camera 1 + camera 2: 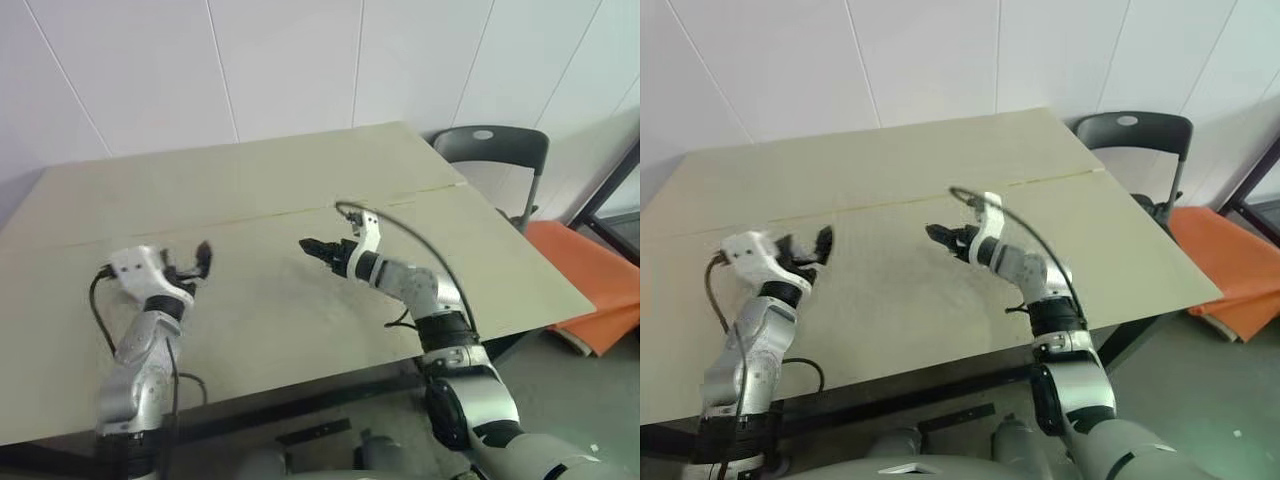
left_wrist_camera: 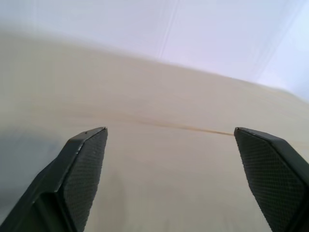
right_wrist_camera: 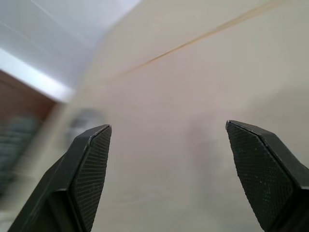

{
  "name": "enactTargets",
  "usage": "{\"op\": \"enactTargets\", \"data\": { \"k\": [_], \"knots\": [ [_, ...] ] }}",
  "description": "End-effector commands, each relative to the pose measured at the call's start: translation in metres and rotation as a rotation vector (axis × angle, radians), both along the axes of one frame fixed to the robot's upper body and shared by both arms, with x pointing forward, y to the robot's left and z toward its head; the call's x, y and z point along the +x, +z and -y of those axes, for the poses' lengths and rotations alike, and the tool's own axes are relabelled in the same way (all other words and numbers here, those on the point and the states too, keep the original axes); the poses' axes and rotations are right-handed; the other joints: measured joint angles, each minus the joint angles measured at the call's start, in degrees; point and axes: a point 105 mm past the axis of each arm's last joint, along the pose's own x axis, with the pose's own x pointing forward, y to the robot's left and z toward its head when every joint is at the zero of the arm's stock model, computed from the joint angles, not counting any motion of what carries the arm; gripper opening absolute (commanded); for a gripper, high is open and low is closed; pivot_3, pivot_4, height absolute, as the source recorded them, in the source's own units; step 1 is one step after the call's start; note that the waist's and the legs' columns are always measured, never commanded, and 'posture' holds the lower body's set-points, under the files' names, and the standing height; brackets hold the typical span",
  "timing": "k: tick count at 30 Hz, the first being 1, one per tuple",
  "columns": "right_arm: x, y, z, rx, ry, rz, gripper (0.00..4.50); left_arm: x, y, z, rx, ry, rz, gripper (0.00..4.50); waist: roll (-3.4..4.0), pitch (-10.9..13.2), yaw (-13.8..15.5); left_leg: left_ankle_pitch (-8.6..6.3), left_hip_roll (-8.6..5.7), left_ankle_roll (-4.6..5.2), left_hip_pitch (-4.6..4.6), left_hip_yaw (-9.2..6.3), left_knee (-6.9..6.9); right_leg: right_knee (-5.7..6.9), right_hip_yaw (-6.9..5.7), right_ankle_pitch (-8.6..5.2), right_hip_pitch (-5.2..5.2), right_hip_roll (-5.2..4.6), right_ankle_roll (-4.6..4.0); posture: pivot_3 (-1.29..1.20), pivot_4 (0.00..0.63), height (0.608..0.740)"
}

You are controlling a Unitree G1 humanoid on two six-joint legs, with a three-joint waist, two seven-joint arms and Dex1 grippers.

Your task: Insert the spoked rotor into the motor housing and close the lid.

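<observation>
Left tool (image 1: 197,262): fingers spread wide, empty, above pale tabletop (image 1: 250,200). Right tool (image 1: 318,248): wide, empty, mid-tabletop. Motor housing, rotor, lid: whereabouts cannot tell. Step, judged: before any grasp. Next move calls for locating housing first.

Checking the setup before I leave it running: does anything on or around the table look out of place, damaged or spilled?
Nothing looks spilled or damaged. The table is bare apart from a seam line across it. The left gripper and right gripper are both open and hold nothing. A grey chair stands at the far right corner.
</observation>
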Motion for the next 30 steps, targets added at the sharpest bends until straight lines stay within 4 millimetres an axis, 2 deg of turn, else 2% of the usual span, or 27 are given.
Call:
{"op": "enactTargets", "data": {
  "k": [1, 4, 8, 11, 13, 16, 19, 23, 30],
  "knots": [
    [0.009, 0.019, 0.002, -0.062, 0.008, 0.217, 3.96, -0.005, -0.012, 0.021, 0.036, -0.187, 0.072, 4.47, -0.06, 0.05, -0.12, 0.00, 0.00, 0.01, -0.07, 0.01, -0.05, -0.02, 0.07, 0.02, 0.02, 0.00, 0.01, 0.00, 0.000, 0.740],
    [0.011, 0.028, 0.008, -0.097, 0.029, 0.329, 3.96, -0.012, -0.016, 0.035, 0.082, -0.334, 0.105, 4.47, -0.16, 0.10, 0.09, 0.01, 0.06, 0.02, -0.32, -0.09, -0.15, 0.04, 0.10, 0.16, -0.18, 0.04, 0.24, 0.00, 0.000, 0.740],
    [0.004, 0.041, 0.006, -0.142, 0.141, 0.498, 3.96, -0.010, -0.019, 0.030, 0.157, -0.375, 0.123, 4.47, -0.13, 0.12, 0.18, 0.01, 0.06, 0.03, -0.29, -0.13, -0.23, 0.05, 0.06, 0.16, -0.16, 0.03, 0.26, 0.00, 0.000, 0.740],
    [-0.002, 0.048, 0.006, -0.163, 0.222, 0.578, 4.49, -0.008, -0.011, 0.028, 0.152, -0.392, 0.159, 4.50, -0.16, 0.15, 0.13, 0.01, 0.05, 0.03, -0.18, -0.12, -0.14, 0.04, 0.06, 0.15, 0.00, 0.03, 0.25, 0.00, 0.000, 0.740],
    [-0.006, 0.048, 0.006, -0.196, 0.271, 0.617, 4.49, -0.008, -0.011, 0.030, 0.163, -0.417, 0.156, 4.50, -0.17, 0.15, 0.15, 0.01, 0.05, 0.04, -0.13, -0.12, -0.11, 0.05, 0.06, 0.15, 0.06, 0.03, 0.25, 0.00, 0.000, 0.740],
    [-0.011, 0.037, 0.013, -0.256, 0.336, 0.627, 4.49, -0.006, -0.008, 0.031, 0.183, -0.431, 0.165, 4.50, -0.17, 0.15, 0.17, 0.01, 0.05, 0.04, -0.05, -0.13, -0.10, 0.09, 0.06, 0.15, 0.12, 0.03, 0.25, 0.00, 0.000, 0.740],
    [-0.008, 0.035, 0.018, -0.255, 0.324, 0.603, 4.49, -0.002, -0.001, 0.033, 0.198, -0.423, 0.190, 4.50, -0.19, 0.16, 0.26, 0.01, 0.05, 0.04, -0.05, -0.15, -0.04, 0.17, 0.06, 0.15, 0.11, 0.03, 0.26, 0.00, 0.000, 0.740],
    [-0.005, 0.038, 0.015, -0.247, 0.308, 0.592, 4.49, 0.003, 0.002, 0.035, 0.231, -0.415, 0.193, 4.50, -0.19, 0.16, 0.28, 0.02, 0.05, 0.04, -0.02, -0.15, 0.01, 0.36, 0.07, 0.16, 0.07, 0.03, 0.27, 0.00, 0.000, 0.740],
    [0.002, 0.032, 0.015, -0.309, 0.291, 0.570, 4.49, 0.015, 0.007, 0.032, 0.250, -0.387, 0.201, 4.50, -0.20, 0.16, 0.42, 0.03, 0.04, 0.04, 0.02, -0.18, 0.17, 0.69, 0.07, 0.15, 0.02, 0.06, 0.27, 0.00, 0.000, 0.740]
  ]
}}
